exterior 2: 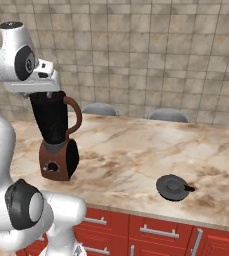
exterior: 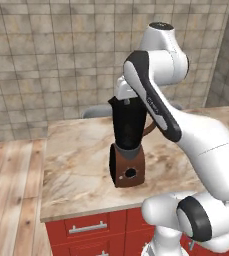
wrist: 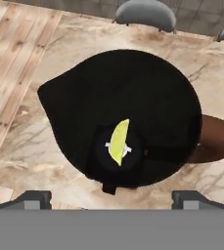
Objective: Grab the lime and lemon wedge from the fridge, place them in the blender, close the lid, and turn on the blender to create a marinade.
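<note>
Down inside the blender (wrist: 118, 112), lemon wedge (wrist: 119, 141) lying on the blades; no lime visible. End effector (wrist: 111, 197) above the jug mouth, spread wide, empty. Lid (exterior 2: 172, 187) well apart on the table (exterior 2: 136, 150). Risk: clipping the rim, toppling the jug.

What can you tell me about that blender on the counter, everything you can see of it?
The brown-based blender with a tall black jug stands upright on the marbled beige countertop, near its left end. Its base carries a round dark knob on the front, and a curved brown handle arcs from the jug's side. The jug is open on top; the hand view looks straight down into it, where a small yellow-green lemon wedge lies at the bottom. The robot's end effector hovers above the opening, jaws apart.
</note>
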Controlling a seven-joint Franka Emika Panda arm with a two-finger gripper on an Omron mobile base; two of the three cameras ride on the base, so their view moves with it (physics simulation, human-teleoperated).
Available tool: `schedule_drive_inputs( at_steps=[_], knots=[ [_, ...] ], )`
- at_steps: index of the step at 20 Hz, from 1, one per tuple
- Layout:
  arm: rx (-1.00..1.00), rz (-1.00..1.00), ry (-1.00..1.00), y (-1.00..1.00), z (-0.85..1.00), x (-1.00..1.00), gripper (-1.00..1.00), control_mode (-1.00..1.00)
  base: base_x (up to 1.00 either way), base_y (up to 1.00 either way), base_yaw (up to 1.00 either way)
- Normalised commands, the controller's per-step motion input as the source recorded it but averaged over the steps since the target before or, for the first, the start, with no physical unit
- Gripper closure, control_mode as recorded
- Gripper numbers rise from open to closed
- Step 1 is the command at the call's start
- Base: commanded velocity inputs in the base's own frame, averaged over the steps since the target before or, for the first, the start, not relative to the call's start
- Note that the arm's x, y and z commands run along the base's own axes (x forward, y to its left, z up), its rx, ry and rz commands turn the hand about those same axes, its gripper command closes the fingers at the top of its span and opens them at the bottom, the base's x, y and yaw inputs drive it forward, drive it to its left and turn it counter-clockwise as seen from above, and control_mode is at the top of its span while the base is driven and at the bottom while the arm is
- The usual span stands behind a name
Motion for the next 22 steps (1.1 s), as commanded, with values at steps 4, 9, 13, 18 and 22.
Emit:
schedule_drive_inputs(
  at_steps=[4,9,13,18,22],
  knots=[
    [0.0,-0.05,-0.05,-0.1,0.0,-1.0,-1.0,-1.0,0.0,0.0,0.0],
    [0.0,-0.1,0.0,-0.25,-0.14,-1.0,-1.0,-1.0,0.0,0.0,0.0],
    [0.01,-0.1,-0.01,-0.61,-0.37,-1.0,-1.0,-1.0,0.0,0.0,0.0],
    [0.03,-0.16,-0.1,-0.81,-0.14,-1.0,-1.0,-1.0,0.0,0.0,0.0],
    [0.08,-0.1,-0.08,-0.61,-0.17,-0.76,-1.0,-1.0,0.0,0.0,0.0]
  ],
)
